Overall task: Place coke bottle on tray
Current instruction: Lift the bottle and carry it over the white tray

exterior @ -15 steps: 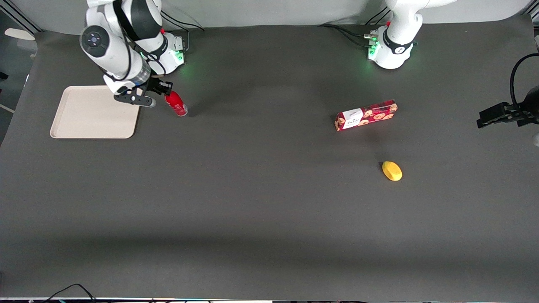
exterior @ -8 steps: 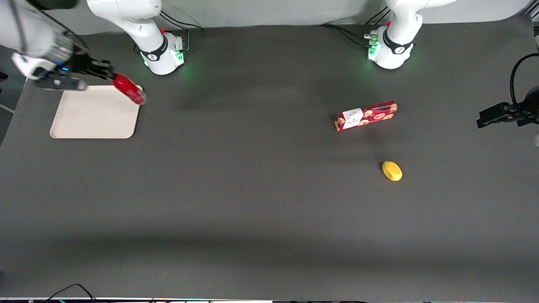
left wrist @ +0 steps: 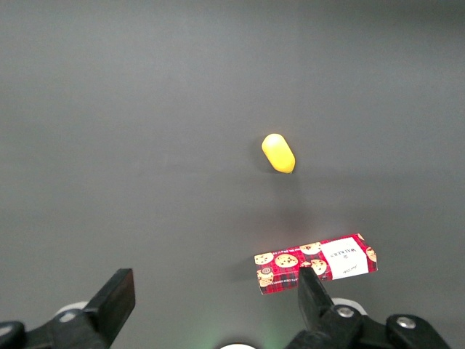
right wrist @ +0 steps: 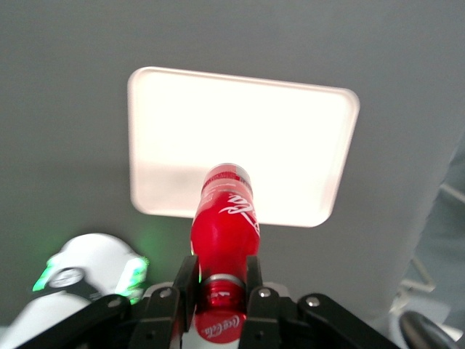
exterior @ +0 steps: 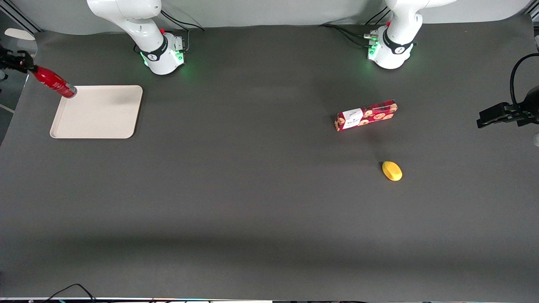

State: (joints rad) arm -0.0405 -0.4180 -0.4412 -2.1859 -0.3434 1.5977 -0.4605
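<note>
At the working arm's end of the bench (exterior: 252, 202), the gripper (exterior: 17, 63) hangs at the very edge of the front view, holding the coke bottle (exterior: 54, 82) in the air. Half a second ago the arm carried the bottle over the tray's corner nearest the arm bases; now it has swung outward, and the bottle slants with its base end over the tray's outer corner, at about ten o'clock from the tray (exterior: 97, 115) centre. From the gripper, the bottle's body points toward roughly four o'clock in the front view. In the wrist view the gripper (right wrist: 218, 287) is pinching the coke bottle (right wrist: 225, 225) at its neck, with the tray (right wrist: 290, 138) lying below it; how high the bottle hangs is hard to judge. The cookie box (exterior: 365, 115) and the yellow object (exterior: 392, 171) have stayed put toward the parked arm's end.
</note>
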